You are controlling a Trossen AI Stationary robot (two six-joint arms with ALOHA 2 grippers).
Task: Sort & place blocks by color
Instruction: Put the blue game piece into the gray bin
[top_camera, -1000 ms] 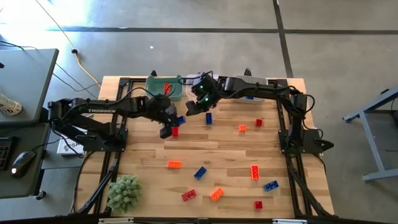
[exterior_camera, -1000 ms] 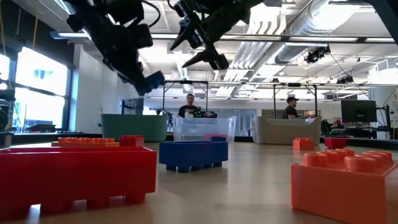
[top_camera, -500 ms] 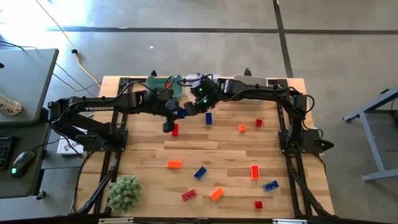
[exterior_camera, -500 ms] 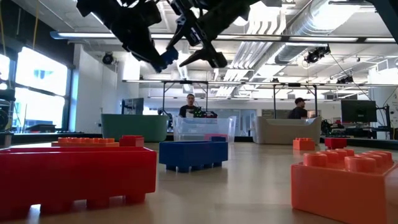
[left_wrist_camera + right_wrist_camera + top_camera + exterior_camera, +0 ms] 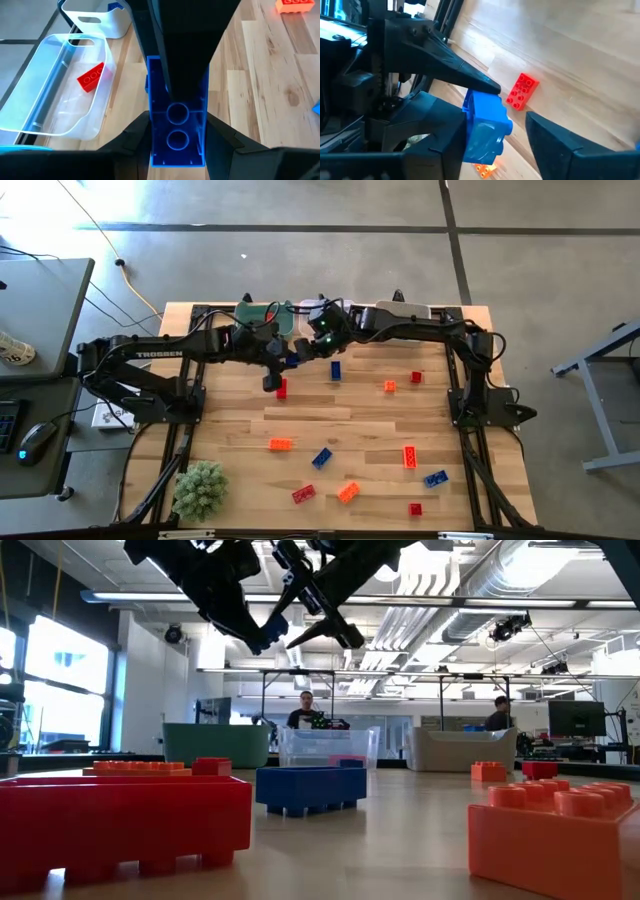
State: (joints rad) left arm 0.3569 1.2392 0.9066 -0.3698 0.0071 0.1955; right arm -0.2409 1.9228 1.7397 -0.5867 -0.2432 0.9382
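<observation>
The table (image 5: 350,412) is pale planked wood with visible grain and a smooth, faintly satin finish, and the studded blocks lying on it, such as the red block (image 5: 120,822) and the orange block (image 5: 558,840) nearest the low camera, look like smooth moulded plastic with a soft gloss. The blue block (image 5: 176,131) shows the same shiny plastic on its hollow underside, while the clear bin (image 5: 55,90) on the table is glossy see-through plastic and the white bin (image 5: 97,20) just beside the clear one is opaque, smooth plastic. The left gripper (image 5: 175,140) and the right gripper (image 5: 495,130) have dark matt fingers, and the green ball (image 5: 200,488) at the table's near edge looks rough and spiky.
</observation>
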